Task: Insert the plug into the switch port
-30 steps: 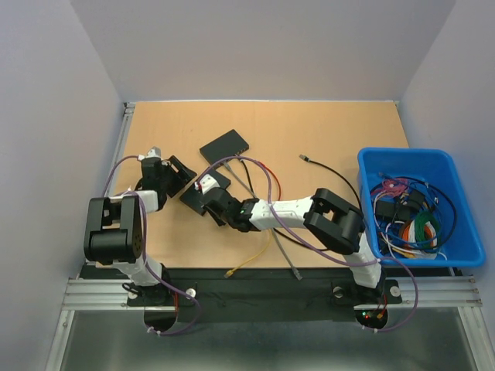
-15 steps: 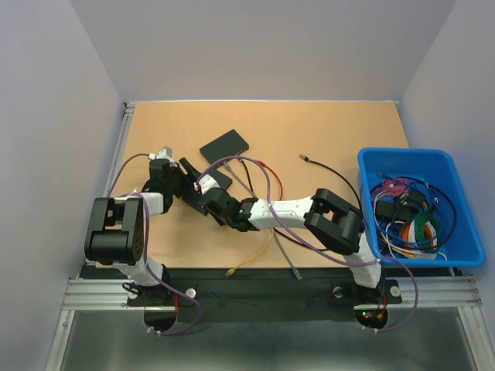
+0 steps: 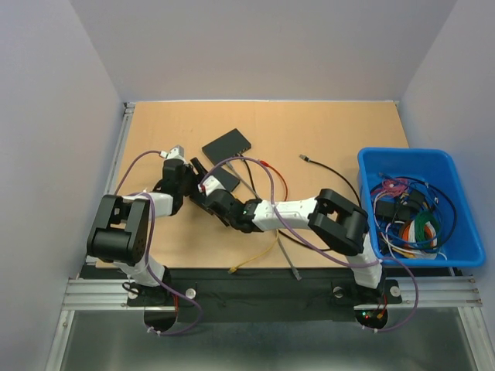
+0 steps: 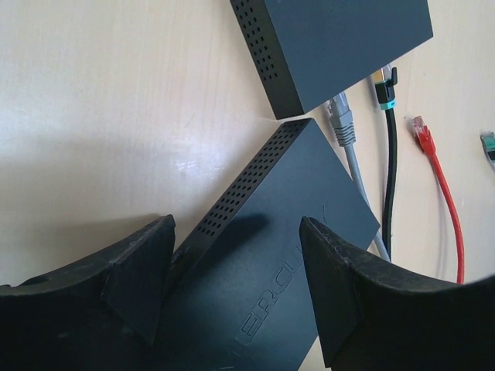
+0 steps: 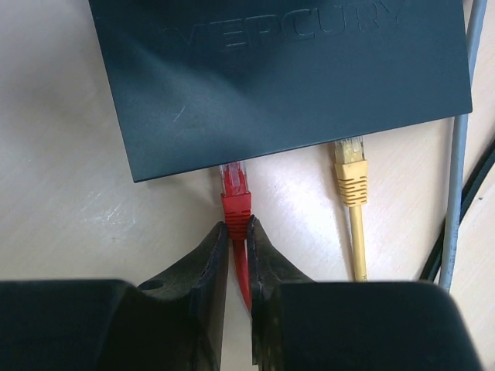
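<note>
Though hidden overhead — plug at switch

Left end effector spread wide, right end effector pinched tight, both low, tips converging

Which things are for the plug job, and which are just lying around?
For the job: switch, red plug, right hand pinching it, left hand at the switch.
Lying about: second box, yellow plug, grey cable, black cable, blue bin of wires.

Light wooden table with a near switch, a far switch, loose cables, a blue bin.
</note>
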Available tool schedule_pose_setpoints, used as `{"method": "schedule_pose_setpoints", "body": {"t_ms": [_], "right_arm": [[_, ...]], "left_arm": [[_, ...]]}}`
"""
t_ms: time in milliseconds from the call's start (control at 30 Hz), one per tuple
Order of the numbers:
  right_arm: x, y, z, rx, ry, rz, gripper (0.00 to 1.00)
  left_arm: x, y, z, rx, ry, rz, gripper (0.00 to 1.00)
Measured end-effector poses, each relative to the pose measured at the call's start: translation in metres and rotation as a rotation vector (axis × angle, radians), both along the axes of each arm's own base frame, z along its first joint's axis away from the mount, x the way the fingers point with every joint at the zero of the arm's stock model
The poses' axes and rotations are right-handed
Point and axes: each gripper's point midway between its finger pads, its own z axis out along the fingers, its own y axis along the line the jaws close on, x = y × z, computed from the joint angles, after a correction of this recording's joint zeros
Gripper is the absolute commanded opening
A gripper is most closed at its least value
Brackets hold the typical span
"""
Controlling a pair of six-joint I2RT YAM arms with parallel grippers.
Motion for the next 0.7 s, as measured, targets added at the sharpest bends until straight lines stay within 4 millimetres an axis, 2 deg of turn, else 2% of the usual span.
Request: {"method": "schedule_pose_setpoints", "body": {"t_ms": [400, 700], "right_arm": [[0.000, -0.012, 0.003, 0.038, -0.073, 0.015, 0.00], [0.001, -0.011, 0.004, 0.065, -0.141, 0.081, 0.00]], "left_arm": [[-0.001, -0.014, 0.000, 0.026, -0.033, -0.012, 0.75], [0.001, -0.014, 0.000, 0.037, -0.043, 0.001, 0.75]]}}
